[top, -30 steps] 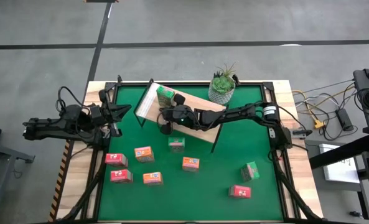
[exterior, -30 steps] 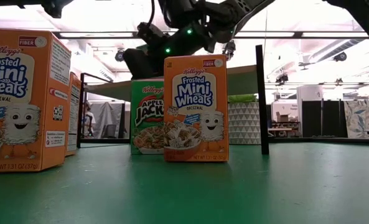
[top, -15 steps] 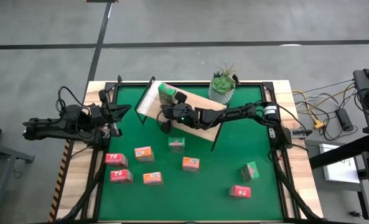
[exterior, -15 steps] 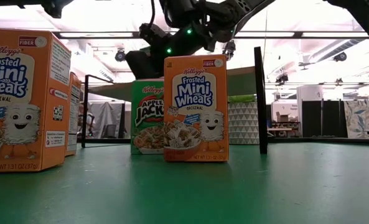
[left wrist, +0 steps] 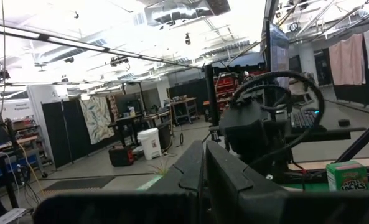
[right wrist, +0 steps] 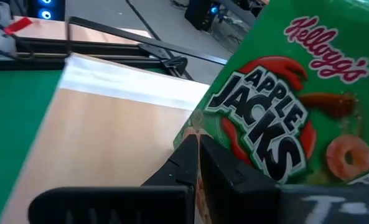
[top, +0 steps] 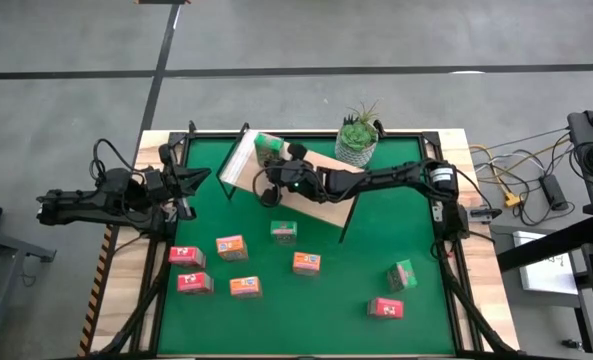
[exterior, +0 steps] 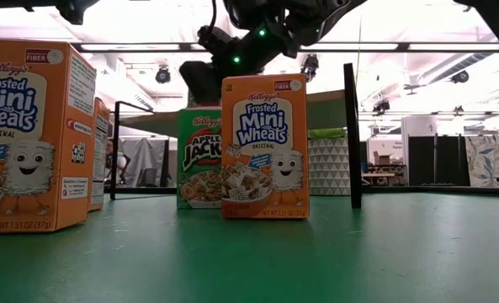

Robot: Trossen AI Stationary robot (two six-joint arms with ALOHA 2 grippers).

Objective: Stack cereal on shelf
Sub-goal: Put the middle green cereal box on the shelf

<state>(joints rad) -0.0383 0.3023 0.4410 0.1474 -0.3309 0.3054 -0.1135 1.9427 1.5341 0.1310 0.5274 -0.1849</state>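
A green mat [top: 376, 240] covers the wood counter [top: 464, 170], bounded by a thin black frame. The shelf [top: 316, 195], a light-wood board with white edge, lies at the far middle of the mat. One green box [top: 267, 148] stands on its far left end; the right gripper [top: 269, 196] is over the shelf's left part, fingers closed and empty. Eight boxes stand loose on the mat nearer the front. A potted plant [top: 356, 140] sits at the far edge. The left gripper [top: 198, 178] waits at the left edge, fingers closed. Beyond: grey floor, partitions, ceiling lights.
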